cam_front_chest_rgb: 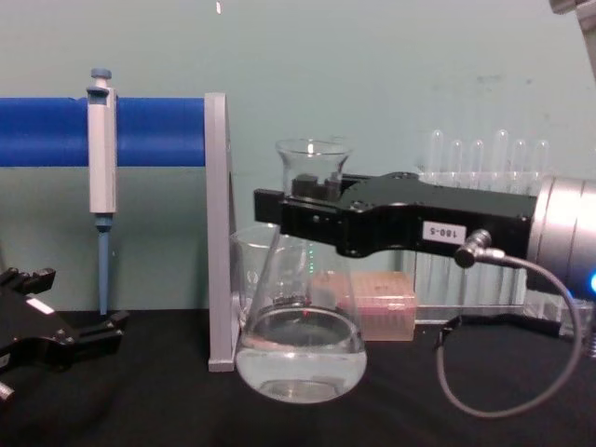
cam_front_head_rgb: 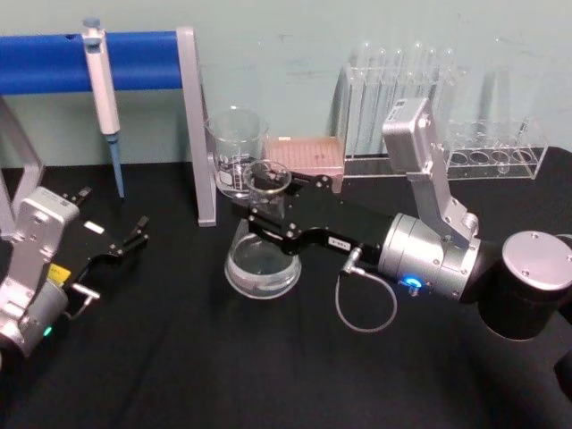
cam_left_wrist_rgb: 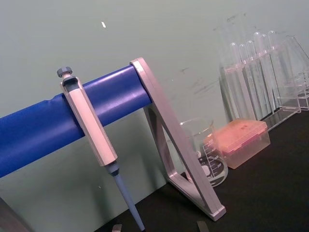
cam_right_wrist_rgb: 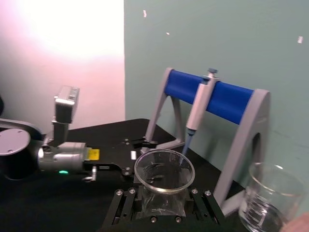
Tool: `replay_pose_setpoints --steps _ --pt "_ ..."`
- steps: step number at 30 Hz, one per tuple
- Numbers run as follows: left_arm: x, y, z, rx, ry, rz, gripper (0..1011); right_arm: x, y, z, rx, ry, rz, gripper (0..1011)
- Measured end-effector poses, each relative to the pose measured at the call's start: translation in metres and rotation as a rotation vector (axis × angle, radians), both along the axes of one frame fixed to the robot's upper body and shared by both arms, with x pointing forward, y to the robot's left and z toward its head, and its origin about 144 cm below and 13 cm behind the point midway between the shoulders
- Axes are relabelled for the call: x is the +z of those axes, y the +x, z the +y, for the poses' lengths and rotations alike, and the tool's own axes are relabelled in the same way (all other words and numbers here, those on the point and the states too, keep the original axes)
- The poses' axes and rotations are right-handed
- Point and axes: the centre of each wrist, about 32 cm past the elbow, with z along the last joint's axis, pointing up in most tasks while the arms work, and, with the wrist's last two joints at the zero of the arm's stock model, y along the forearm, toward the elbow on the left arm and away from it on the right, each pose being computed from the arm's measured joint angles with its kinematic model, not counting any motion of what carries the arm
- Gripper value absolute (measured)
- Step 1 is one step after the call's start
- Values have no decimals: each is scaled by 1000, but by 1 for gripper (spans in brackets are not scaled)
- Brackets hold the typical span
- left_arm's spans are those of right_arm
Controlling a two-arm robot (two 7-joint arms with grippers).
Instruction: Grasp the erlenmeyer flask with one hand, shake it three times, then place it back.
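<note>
The black left gripper (cam_front_head_rgb: 136, 236) sits parked at the near left. Mid-table, the black long-jawed right gripper (cam_front_head_rgb: 273, 206) pinches the neck of the clear glass conical erlenmeyer flask (cam_front_chest_rgb: 300, 358), whose base is held up off the black tablecloth (cam_front_head_rgb: 179, 357). The flask is smooth and brittle, probably slippery, and bottom-heavy with shallow clear liquid, so the neck is the sensible hold. Just behind stands a straight-sided glass beaker (cam_front_head_rgb: 237, 147), its contents unclear.

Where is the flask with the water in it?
In the head view the flask is near the middle of the table, just in front of the beaker, with the right pincer shut on its neck.
</note>
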Motion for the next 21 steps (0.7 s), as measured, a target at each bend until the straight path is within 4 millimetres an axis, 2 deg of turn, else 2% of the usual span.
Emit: replay_pose_setpoints --steps 21 --pt "0 0 0 0 0 0 1001 -1 -7 7 108 -11 7 458"
